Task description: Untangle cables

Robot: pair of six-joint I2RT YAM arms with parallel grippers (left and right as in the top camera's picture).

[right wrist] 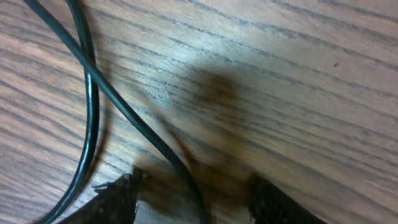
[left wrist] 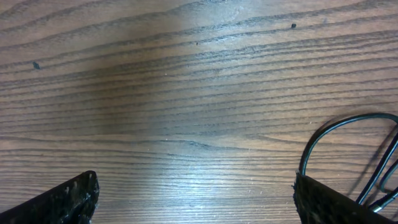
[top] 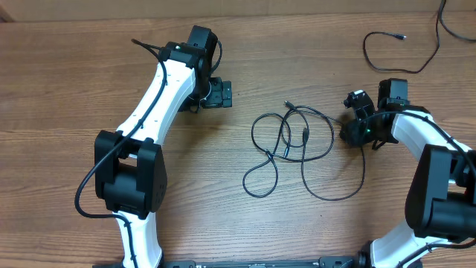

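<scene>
1. Right gripper [right wrist: 193, 193]: jaws part-spread, not pressed together. One thin black strand [right wrist: 124, 104] runs down between the fingers [right wrist: 115, 199]. No pinch is visible. The fingers straddle it, likely to catch a single line rather than the bundle.
2. A second strand [right wrist: 92, 112] curves past at 9 o'clock of that finger gap, outside the jaws. The two cross near 11 o'clock of the wrist view.
3. Overhead, the right gripper [top: 346, 128] sits low at the 3 o'clock edge of the cables [top: 306, 136]. This is the side where the outermost loop swings wide, so it is the easiest strand to take alone.
4. The cables lie mid-table in overlapping round loops, with small plug ends gathered toward 12 o'clock of the knot. They are thin, glossy, limp and flat on the wood.
5. Left gripper [left wrist: 196, 199]: jaws spread wide, holding nothing, over bare wood. A loop of cable [left wrist: 348, 119] shows at 3 o'clock of its view. Overhead, the left gripper [top: 220, 94] stands off at 10 o'clock of the knot, probably waiting to pin or take the other side.
6. Lone cord [top: 387, 53] lies apart at 1 o'clock, clear of the knot.
7. Table [top: 74, 89]: brown wood grain, matte, with fine ridged lines.
</scene>
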